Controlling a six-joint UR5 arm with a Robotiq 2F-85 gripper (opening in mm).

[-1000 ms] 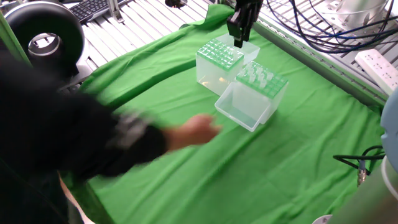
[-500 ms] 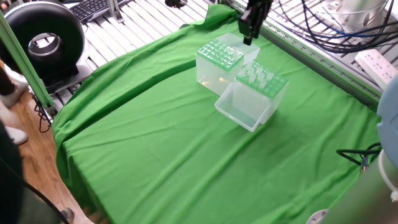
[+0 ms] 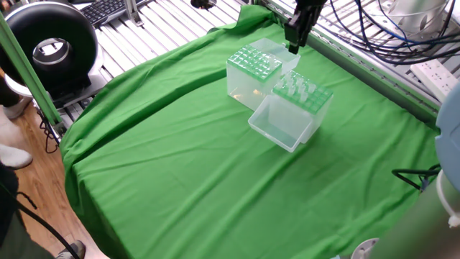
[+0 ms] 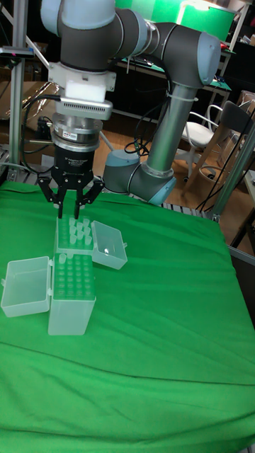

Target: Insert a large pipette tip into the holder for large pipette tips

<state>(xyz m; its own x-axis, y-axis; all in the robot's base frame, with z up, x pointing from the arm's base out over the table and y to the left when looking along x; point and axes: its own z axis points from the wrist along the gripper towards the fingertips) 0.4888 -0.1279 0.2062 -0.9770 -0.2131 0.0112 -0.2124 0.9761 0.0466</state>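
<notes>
The holder for large pipette tips (image 3: 253, 63) is the box with the green grid top, its clear lid hinged open. In the tall fixed view this holder (image 4: 71, 287) is the nearer box. Beside it stands a second box (image 3: 302, 92) bristling with upright clear large pipette tips (image 4: 74, 228). My gripper (image 4: 69, 212) hangs pointing down just above those tips, its fingers a little apart with nothing visible between them. From the fixed camera the gripper (image 3: 293, 44) shows just above the rear box.
The second box's open lid (image 3: 277, 126) hangs above the green cloth (image 3: 215, 180) in front of it. A black round device (image 3: 50, 43), a keyboard (image 3: 108, 8), cables (image 3: 374, 36) and a power strip (image 3: 438, 75) ring the table. A person's feet (image 3: 11, 129) are at the left.
A person's arm that reached over the cloth has pulled away to the left. My gripper has shifted to the right above the boxes.
</notes>
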